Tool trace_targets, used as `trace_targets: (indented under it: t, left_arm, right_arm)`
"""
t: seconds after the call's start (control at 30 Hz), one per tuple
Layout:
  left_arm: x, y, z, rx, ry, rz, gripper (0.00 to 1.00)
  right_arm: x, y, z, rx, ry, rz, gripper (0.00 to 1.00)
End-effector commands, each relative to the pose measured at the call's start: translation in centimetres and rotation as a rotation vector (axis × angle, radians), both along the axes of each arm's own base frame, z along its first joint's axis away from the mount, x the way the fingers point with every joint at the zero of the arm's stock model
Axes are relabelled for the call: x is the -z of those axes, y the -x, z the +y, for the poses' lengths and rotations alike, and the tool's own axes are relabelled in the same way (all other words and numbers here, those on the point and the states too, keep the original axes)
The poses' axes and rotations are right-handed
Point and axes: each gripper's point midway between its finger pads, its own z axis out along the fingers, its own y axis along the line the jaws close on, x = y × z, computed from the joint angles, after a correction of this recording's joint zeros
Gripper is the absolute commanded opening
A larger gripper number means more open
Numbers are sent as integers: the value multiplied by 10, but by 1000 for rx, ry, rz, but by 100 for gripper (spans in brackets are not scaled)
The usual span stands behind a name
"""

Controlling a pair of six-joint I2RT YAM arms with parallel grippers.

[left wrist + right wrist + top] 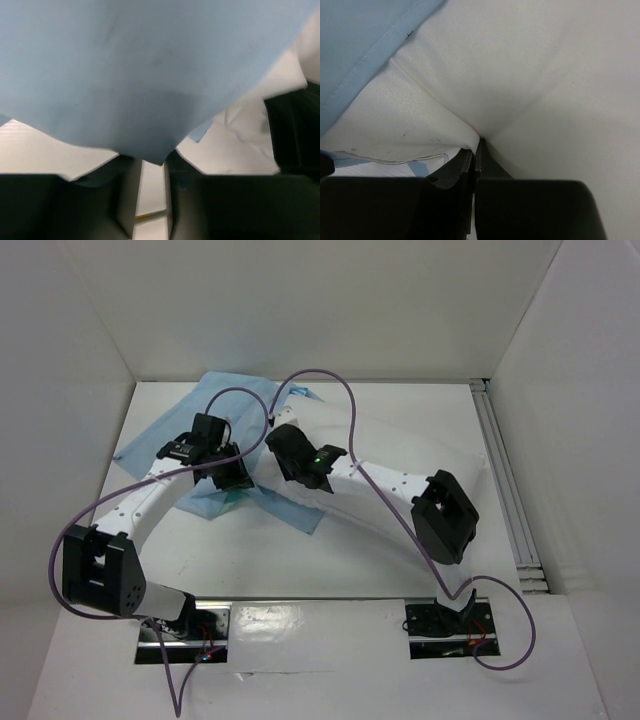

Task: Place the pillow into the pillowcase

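Note:
The pillowcase [232, 392], thin light-blue cloth, lies at the back left of the table and runs toward the middle. The white pillow [405, 435] lies to its right, partly under my right arm. My left gripper [232, 478] is closing on a lower corner of the pillowcase [150, 65], which hangs lifted across the left wrist view, with the gripper [156, 161] at its tip. My right gripper [290, 455] is shut on a pinched fold of the pillow [520, 75] at its left end, with the gripper [476, 145] at the fold. A blue pillowcase edge [355, 40] lies next to it.
White walls enclose the table on three sides. A metal rail [505, 490] runs along the right edge. Purple cables [320, 375] loop over both arms. The right arm's black body [295, 130] is close on the right of the left gripper.

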Motion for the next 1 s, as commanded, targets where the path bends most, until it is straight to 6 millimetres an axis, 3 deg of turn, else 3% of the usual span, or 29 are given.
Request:
trace_targets:
  t: [0.0, 0.07, 0.1, 0.23, 0.27, 0.33, 0.37, 0.5, 0.57, 0.63, 0.7, 0.73, 0.77, 0.8, 0.83, 0.87, 0.97]
  left_arm:
    - [-13, -21, 1, -45, -6, -57, 26]
    - [-20, -23, 0, -46, -1, -77, 2]
    - [-25, -24, 0, -46, 1, -83, 0]
    - [-55, -23, -7, -13, 38, -126, 0]
    - [-77, -23, -15, 17, 84, -160, 0]
    - [-99, -19, -24, 66, 132, -188, 0]
    - [-119, -18, -34, 109, 185, -219, 0]
    - [-163, -14, -46, 189, 295, -279, 0]
    - [-174, -17, -43, 200, 334, -290, 0]
    - [-176, -16, -47, 228, 369, -278, 0]
    - [-171, -16, -47, 231, 382, -256, 0]
    - [-158, -12, -48, 234, 389, -216, 0]
    - [-142, -1, -48, 244, 394, -176, 0]
    - [-144, 0, -48, 246, 394, -185, 0]
    - [-121, 12, -49, 250, 410, -113, 0]
    - [-111, 20, -50, 255, 422, -81, 0]
    - [-78, 51, -55, 292, 466, 34, 0]
  right_arm:
    - [-2, 1, -34, 70, 76, 7, 0]
    - [-6, 1, -34, 70, 69, 1, 0]
    - [-7, 0, -36, 78, 73, -5, 0]
    - [-8, -4, -38, 82, 73, -12, 0]
    - [-9, -7, -38, 81, 85, -21, 0]
    - [-19, -14, -34, 85, 78, -45, 0]
    - [-27, -21, -38, 100, 83, -68, 0]
    - [-74, -45, -42, 136, 64, -170, 0]
    - [-98, -53, -42, 145, 61, -225, 0]
    - [-104, -56, -41, 155, 50, -251, 0]
    - [-89, -55, -42, 161, 52, -238, 0]
    - [-80, -54, -42, 166, 50, -229, 0]
    - [-57, -51, -40, 166, 30, -203, 0]
    - [-42, -49, -40, 156, 45, -184, 0]
    - [-31, -43, -34, 158, 13, -164, 0]
    - [-10, -32, -25, 110, -10, -127, 0]
    - [9, -3, -2, 15, -116, -73, 0]
